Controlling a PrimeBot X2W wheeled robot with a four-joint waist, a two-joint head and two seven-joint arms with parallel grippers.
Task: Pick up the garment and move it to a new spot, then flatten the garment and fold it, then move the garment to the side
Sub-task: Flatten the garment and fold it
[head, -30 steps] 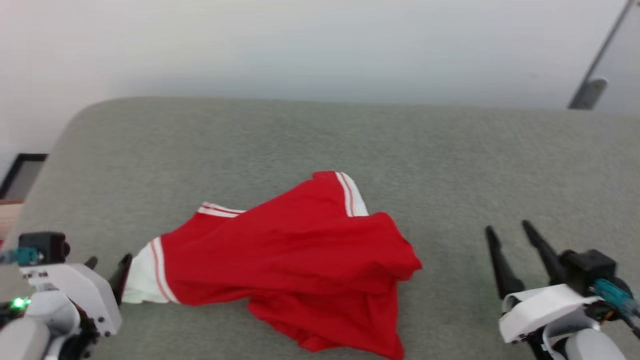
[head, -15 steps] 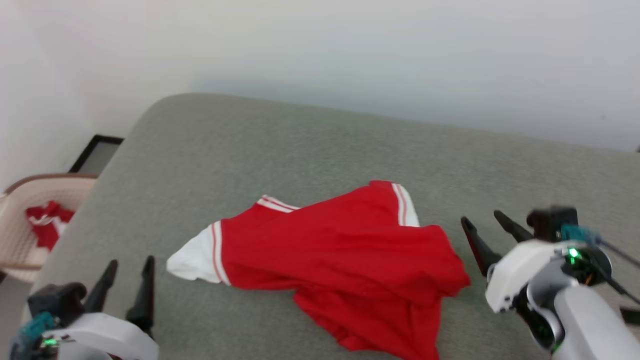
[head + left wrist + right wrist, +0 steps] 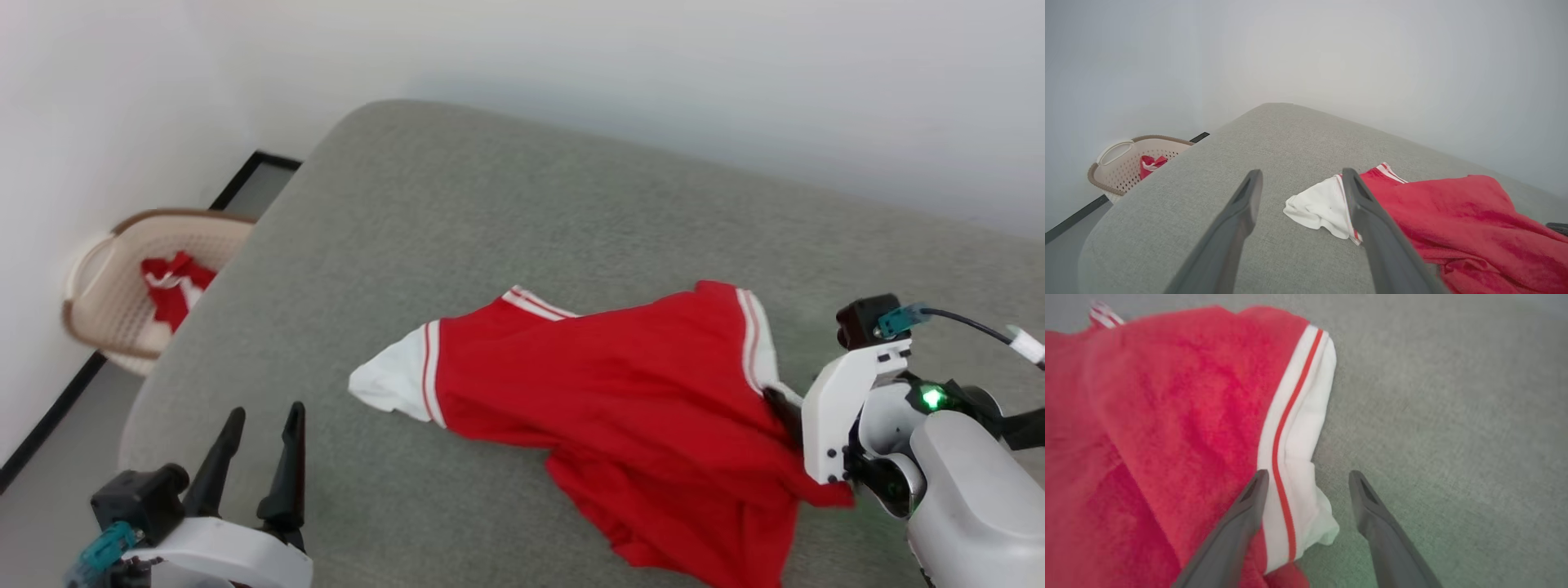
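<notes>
Grey cushion (image 3: 490, 204) bears one garment (image 3: 620, 392); left fingers (image 3: 290, 457) and right fingers (image 3: 1370, 510) gape, gripping nothing.

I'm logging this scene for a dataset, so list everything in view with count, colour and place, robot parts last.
garment: one, red with white stripe-trimmed sleeves, lying crumpled on the cushion.
cushion: one, grey fabric, under the garment.
basket: one, beige and perforated, on the floor left of the cushion, by the wall.
cloth bundle: one, red and white, inside the basket.
wall: one, white, behind the cushion.
floor: one, grey, lower left of the head view.
left gripper: one, dark fingers, open, over bare cushion near one white sleeve.
right gripper: one, dark fingers, open, astride the other white sleeve.
</notes>
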